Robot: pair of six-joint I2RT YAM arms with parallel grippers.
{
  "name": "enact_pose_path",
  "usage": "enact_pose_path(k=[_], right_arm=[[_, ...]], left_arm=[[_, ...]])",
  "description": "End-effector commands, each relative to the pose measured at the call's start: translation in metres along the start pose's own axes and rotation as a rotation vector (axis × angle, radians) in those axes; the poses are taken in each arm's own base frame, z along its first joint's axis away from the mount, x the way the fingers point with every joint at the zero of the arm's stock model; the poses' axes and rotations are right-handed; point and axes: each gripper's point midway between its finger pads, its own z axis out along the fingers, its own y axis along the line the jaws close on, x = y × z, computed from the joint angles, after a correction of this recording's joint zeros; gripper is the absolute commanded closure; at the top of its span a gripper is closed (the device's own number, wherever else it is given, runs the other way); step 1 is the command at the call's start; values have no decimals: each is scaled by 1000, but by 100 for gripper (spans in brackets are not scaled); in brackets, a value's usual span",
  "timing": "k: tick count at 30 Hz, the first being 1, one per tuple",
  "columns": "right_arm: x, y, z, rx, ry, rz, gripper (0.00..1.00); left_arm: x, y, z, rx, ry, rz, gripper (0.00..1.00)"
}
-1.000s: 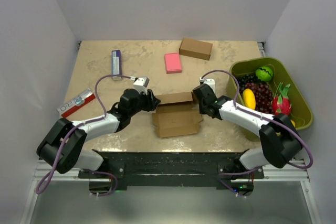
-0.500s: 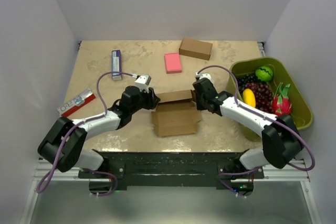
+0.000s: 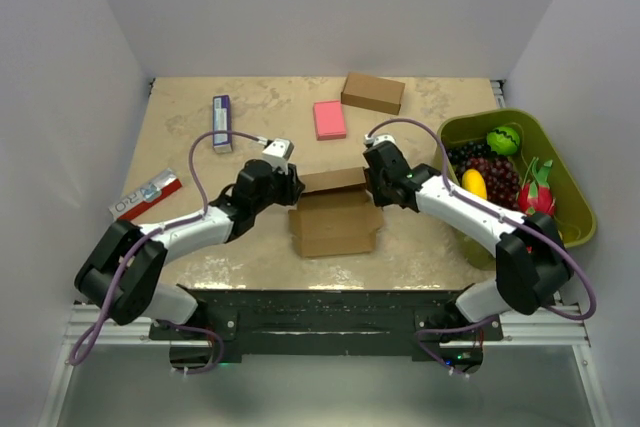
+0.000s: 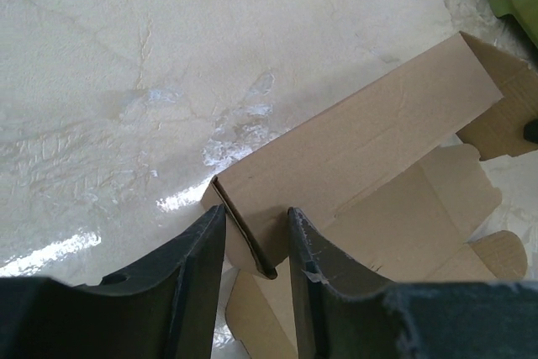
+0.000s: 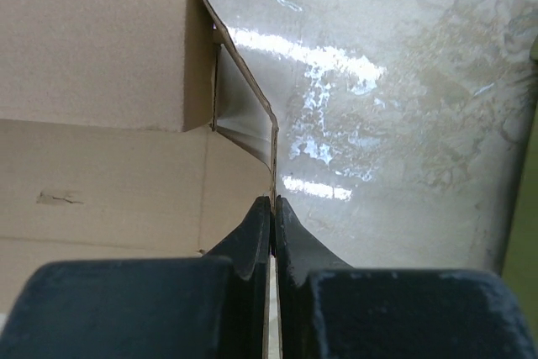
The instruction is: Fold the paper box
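Left gripper (image 4: 256,218): fingers spread, straddling the upright left end wall of the plain brown thin-cardboard paper box (image 3: 335,225), not clamped on it. The box sits mid-desk, toward the near edge, part-erected with its flaps loose. Right gripper (image 5: 272,206): fingers pressed together, pinching the box's right side flap. Judged light, flexible and easily creased; best held at panel edges beside the creases.
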Motion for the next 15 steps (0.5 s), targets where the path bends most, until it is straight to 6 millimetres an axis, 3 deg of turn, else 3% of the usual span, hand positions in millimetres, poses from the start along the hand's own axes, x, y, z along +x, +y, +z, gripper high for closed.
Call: enact_pose_path(k=[1,3,4,9,12,15], right_arm=[[-12,6,-6,-31,11,-62,100],[-9,6,-6,-32,9,-47,100],[-8,6,-6,-36,7,-37,100],[2,12,-1,-60,-9,44,100],[5,16,-1,-83,-20,98,100],[4,18,-1,-94,-31,127,100]], left_arm=[[-1,5,0,-46,17,83,59],[-19,-1,-3,-33,-30,98,54],[-25,-4,-4,-24,-47,107,43],[-82,-20,-18,-31,-208,151,20],[-108,-29,-36,-67,-309,184,18],[-110,-51,-49,-49,-367,216,19]])
